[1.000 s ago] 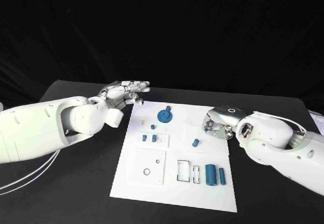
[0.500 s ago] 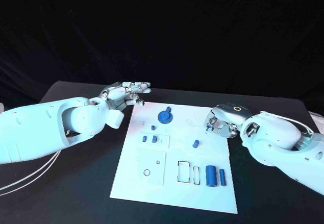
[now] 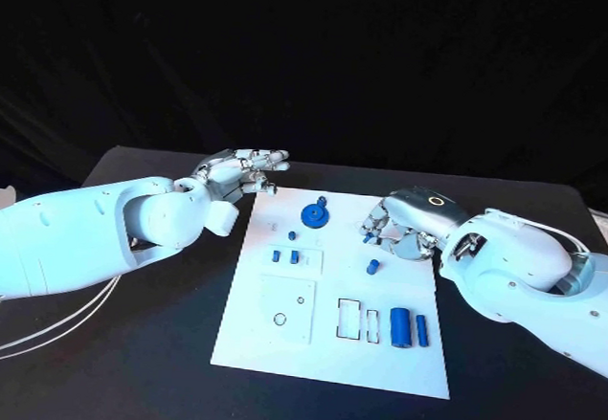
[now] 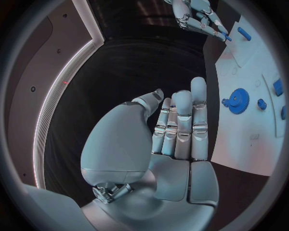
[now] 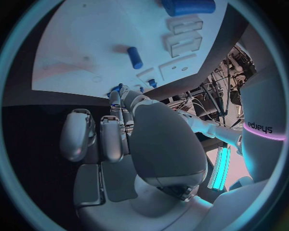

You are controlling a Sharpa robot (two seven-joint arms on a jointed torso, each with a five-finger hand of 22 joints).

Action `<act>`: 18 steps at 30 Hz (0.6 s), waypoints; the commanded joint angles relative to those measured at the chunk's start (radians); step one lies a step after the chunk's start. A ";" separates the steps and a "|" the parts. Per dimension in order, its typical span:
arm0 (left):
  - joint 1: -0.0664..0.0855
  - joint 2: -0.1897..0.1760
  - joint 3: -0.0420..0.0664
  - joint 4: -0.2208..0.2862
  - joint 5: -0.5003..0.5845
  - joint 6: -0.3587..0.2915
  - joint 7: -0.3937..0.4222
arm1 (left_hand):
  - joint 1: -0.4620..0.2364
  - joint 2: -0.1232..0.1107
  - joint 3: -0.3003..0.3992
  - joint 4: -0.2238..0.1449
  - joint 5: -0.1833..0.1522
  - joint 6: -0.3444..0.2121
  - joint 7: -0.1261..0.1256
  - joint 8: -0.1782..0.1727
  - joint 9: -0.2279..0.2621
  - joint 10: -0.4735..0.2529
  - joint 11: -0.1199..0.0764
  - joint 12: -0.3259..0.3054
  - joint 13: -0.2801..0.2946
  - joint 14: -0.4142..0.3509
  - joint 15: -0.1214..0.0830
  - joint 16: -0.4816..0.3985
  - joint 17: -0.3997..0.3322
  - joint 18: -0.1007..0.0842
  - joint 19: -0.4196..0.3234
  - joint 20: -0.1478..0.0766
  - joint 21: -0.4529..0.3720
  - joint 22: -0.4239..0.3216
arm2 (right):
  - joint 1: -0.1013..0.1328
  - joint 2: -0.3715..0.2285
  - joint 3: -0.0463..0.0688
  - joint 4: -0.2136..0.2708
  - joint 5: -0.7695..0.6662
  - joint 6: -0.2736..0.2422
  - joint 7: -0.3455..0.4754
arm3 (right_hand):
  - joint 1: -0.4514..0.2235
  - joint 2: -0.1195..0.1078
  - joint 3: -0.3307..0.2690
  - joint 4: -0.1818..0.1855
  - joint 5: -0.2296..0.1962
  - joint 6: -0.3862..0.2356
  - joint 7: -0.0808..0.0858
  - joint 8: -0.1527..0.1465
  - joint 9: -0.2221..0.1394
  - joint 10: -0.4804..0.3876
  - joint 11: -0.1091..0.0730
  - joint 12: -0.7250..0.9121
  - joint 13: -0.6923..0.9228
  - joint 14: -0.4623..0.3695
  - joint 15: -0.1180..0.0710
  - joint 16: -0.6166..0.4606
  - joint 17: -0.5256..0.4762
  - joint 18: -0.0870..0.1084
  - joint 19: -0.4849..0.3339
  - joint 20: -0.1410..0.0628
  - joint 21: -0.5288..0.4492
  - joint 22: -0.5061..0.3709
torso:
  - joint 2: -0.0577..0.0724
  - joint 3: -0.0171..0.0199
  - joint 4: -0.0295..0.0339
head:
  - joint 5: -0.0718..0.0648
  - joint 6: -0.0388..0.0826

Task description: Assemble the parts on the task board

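**Right hand pinching a small blue part over the board's far edge**

The black table (image 3: 129,353) is carrying the white task board (image 3: 337,351) at its centre, the board running from 12 to 6 o'clock. The left hand (image 3: 237,172) is hovering just off the board's 11 o'clock corner, its fingers (image 4: 180,125) lying straight and side by side, holding nothing. The right hand (image 3: 403,226) is sitting over the board's 1 o'clock edge with its fingers curled inward; the left wrist view is showing a small blue part (image 4: 224,35) pinched at their tips.

On the board, the blue gear (image 3: 313,215) is lying toward 12 o'clock, with a small blue peg (image 3: 293,236) just below it. Two short blue pieces (image 3: 285,257) are standing side by side at about 10 o'clock, and a lone blue piece (image 3: 372,267) is lying near the right hand (apart from it, as far as the head view tells). The two long blue cylinders (image 3: 408,328) are lying together at 4 o'clock, just beside the rectangular slots (image 3: 357,321).
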 commanded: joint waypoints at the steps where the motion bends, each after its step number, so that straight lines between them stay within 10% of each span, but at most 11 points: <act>1: 0.000 0.004 0.001 0.002 -0.004 0.011 0.008 | -0.002 0.005 -0.006 -0.002 0.003 -0.001 0.002 0.002 0.000 -0.006 0.000 0.003 0.001 -0.005 -0.001 -0.001 -0.002 0.011 0.000 0.002 -0.004 -0.001 | -0.003 0.017 0.000 0.032 0.001 -0.011 0.026 | -0.007 0.007 0.010 -0.002 0.004 0.003 0.006 -0.005 0.003 0.006 0.003 -0.007 0.001 0.061 0.010 0.007 0.002 0.010 0.005 0.006 0.003 0.000 | 0.000 -0.0016 0.0007 | 0.008 -0.004; 18: 0.000 0.017 0.001 0.013 -0.005 0.015 0.009 | -0.002 0.005 -0.006 -0.002 0.003 -0.001 0.002 0.002 0.000 -0.006 0.000 0.003 0.001 -0.005 -0.001 -0.001 -0.002 0.011 0.000 0.002 -0.004 -0.001 | -0.082 0.166 -0.032 -0.001 -0.041 0.061 0.051 | -0.014 0.005 0.020 -0.013 0.007 0.000 0.012 -0.009 0.004 0.004 0.008 -0.010 0.000 0.061 0.015 0.009 0.002 0.010 0.005 0.011 0.004 0.000 | 0.000 -0.0034 0.0024 | 0.058 -0.030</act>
